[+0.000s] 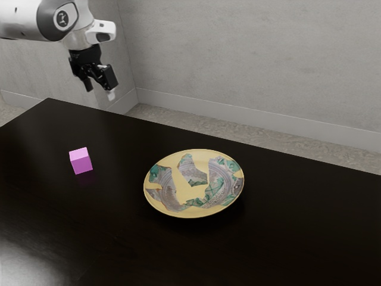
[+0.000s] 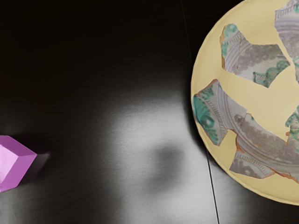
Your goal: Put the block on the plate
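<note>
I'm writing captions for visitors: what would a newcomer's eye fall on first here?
Probably the yellow plate with its patchy green-and-grey pattern, lying on the black table. Next, the bright pink block, apart from the plate, nearer the exterior view's left.

Black table (image 1: pixel 119 238), grey wall (image 1: pixel 250 65), mottled floor (image 1: pixel 178 121).
</note>
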You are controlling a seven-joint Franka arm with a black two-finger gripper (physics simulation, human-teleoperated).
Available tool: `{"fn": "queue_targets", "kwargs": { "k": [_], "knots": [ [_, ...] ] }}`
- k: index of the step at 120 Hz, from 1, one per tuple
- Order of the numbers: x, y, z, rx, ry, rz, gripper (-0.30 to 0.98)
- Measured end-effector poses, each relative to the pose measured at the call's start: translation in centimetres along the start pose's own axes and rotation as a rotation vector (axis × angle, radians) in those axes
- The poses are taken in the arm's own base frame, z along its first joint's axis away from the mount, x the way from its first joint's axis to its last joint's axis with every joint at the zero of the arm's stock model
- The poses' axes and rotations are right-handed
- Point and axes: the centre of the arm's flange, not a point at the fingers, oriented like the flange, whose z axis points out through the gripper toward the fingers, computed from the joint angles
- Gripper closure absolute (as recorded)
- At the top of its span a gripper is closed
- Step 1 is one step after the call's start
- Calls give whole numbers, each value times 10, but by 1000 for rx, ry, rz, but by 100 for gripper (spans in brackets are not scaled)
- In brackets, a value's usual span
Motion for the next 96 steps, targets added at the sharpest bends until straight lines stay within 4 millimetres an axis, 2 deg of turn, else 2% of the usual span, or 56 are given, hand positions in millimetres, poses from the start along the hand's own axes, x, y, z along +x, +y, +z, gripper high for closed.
{"fn": "queue_targets", "kwargs": {
  "k": [35, 54, 72, 91, 96],
  "knots": [
    [0, -2, 4, 1, -4, -6, 0],
    [-21, -11, 31, -28, -99, -32, 0],
    [-39, -51, 49, -2, -179, -23, 0],
    [-46, -114, 94, 4, -215, 44, 0],
    [-43, -125, 104, 6, -218, 75, 0]
  ]
}}
